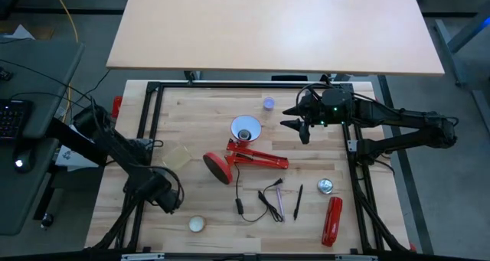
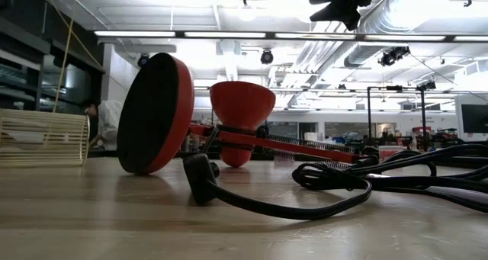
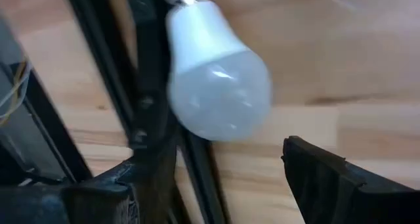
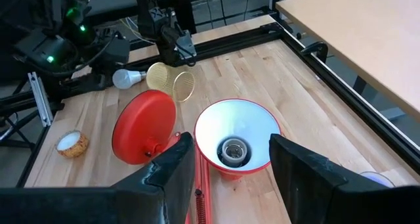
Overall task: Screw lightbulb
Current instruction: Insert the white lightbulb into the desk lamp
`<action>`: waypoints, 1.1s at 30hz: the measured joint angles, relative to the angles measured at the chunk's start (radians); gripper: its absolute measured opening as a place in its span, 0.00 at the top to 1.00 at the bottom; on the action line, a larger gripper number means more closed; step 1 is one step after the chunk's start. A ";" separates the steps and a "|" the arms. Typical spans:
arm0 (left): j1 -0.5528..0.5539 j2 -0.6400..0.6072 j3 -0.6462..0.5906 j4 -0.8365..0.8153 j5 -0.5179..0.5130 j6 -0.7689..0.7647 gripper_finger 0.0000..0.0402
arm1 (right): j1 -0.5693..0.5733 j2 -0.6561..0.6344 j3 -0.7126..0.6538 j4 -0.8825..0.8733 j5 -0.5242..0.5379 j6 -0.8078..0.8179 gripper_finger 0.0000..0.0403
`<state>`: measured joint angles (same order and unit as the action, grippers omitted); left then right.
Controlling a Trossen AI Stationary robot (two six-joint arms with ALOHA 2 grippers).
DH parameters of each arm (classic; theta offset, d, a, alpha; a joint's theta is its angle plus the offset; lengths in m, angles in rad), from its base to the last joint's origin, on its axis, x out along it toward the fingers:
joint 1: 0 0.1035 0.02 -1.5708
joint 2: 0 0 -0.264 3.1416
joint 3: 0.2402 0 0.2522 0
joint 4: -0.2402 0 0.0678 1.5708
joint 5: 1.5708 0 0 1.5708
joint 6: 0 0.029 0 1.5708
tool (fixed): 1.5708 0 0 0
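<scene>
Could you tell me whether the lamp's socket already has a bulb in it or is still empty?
Empty. The right wrist view looks straight into the red lamp's shade and shows a bare socket; the lightbulb lies on the table near the left arm.

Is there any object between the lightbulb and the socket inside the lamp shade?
Yes. In the right wrist view, the lightbulb lies on the table, and a pale wicker basket and the lamp's red round base lie between it and the shade.

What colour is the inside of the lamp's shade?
White, around a grey socket; the lamp shade shows best in the right wrist view.
</scene>
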<state>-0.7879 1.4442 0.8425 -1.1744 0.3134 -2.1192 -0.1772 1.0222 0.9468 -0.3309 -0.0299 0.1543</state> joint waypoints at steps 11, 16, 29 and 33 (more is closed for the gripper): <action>0.005 -0.002 -0.095 0.105 -0.031 -0.071 0.35 | 0.000 0.000 0.000 0.005 0.000 0.002 0.53; 0.025 -0.003 -0.109 0.250 -0.051 -0.103 0.35 | 0.000 0.000 0.000 0.005 0.000 0.005 0.53; 0.031 -0.005 0.178 0.061 -0.349 -0.068 0.35 | 0.000 0.000 0.000 0.052 0.019 0.005 0.53; 0.051 -0.002 0.241 0.167 -0.462 0.088 0.37 | -0.009 0.000 0.000 0.052 0.019 0.004 0.53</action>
<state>-0.7372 1.4420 1.0834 -1.0071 -0.1490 -2.0309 -0.1861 1.0218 0.9466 -0.2793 -0.0105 0.1582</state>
